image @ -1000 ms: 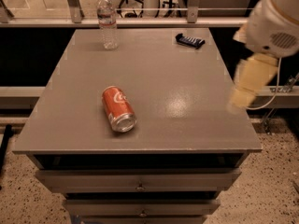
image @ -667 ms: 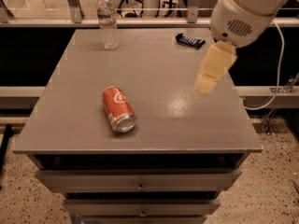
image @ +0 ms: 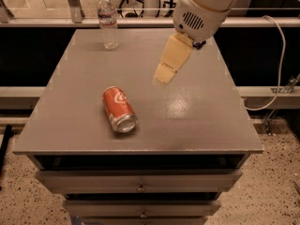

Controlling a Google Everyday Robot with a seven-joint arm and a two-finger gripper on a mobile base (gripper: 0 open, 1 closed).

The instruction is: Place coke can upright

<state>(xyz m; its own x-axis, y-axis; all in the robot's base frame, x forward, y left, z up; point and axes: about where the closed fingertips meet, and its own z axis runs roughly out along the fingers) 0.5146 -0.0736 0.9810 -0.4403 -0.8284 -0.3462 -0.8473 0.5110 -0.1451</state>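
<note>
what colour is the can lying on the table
The coke can is red-orange with white script and a silver end, camera view; the gripper hangs right of it.

I see the coke can (image: 120, 109) lying on the worktop (image: 201, 121), front-left; the gripper (image: 161, 78) hangs behind-right of it (water bottle (image: 108, 20) rear-left).

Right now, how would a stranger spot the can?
Find the grey table. Near its front left lies the can, left of the gripper hovering mid-table. It is red and on its side, unlike the clear bottle standing at the back.
</note>
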